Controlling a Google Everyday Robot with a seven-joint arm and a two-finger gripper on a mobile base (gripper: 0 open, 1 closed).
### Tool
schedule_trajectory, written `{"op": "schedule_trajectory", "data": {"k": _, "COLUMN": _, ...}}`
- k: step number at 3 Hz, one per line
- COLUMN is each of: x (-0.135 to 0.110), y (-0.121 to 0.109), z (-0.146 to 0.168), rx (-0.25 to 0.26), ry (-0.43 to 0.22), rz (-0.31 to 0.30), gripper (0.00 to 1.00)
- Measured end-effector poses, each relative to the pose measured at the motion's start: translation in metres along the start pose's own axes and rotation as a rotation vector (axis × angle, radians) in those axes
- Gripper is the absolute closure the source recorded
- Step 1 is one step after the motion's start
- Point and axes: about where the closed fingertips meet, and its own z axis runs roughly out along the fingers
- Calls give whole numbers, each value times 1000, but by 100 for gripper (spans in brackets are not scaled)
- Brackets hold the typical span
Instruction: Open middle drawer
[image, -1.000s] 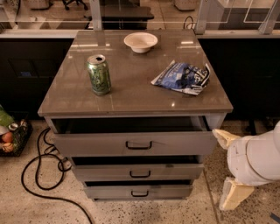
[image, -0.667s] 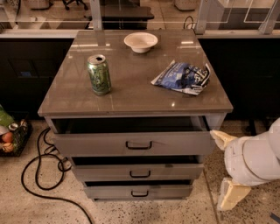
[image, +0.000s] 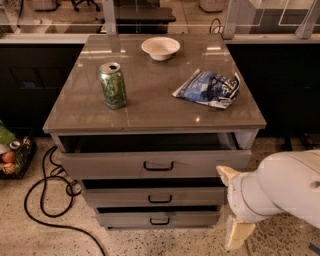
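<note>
the wide grey-taupe middle drawer (image: 125, 197) with a black loop handle sits low at centre frame, under the pulled-out top drawer (image: 100, 164). the cream-fingered gripper (image: 229, 206) hangs at lower right beside its right end, spread apart, holding nothing.

The grey-taupe counter (image: 150, 107) at mid-frame carries a green soda can (image: 114, 85) at left, a white bowl (image: 160, 47) toward the back and a crumpled blue snack bag (image: 207, 88) at right. Below it the top drawer (image: 100, 164) stands partly pulled out with a dark gap behind its front, while the middle drawer (image: 115, 197) and bottom drawer (image: 120, 219) sit further back, each with a small black loop handle. At lower right the white arm's gripper (image: 227, 207) hovers just beside the middle drawer's right end, cream jaws spread wide apart.
</note>
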Motion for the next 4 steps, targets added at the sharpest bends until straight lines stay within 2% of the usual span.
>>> {"op": "schedule_trajectory", "data": {"k": 1, "x": -13, "y": 8, "z": 31, "rx": -15, "ry": -20, "rz": -2, "gripper": 0}}
{"op": "schedule_trajectory", "data": {"k": 2, "x": -24, "y": 15, "z": 53, "rx": 0, "ry": -45, "rz": 12, "gripper": 0}}
{"op": "schedule_trajectory", "data": {"k": 3, "x": -48, "y": 17, "z": 78, "rx": 41, "ry": -48, "rz": 23, "gripper": 0}}
{"op": "schedule_trajectory", "data": {"k": 4, "x": -48, "y": 17, "z": 78, "rx": 41, "ry": -48, "rz": 24, "gripper": 0}}
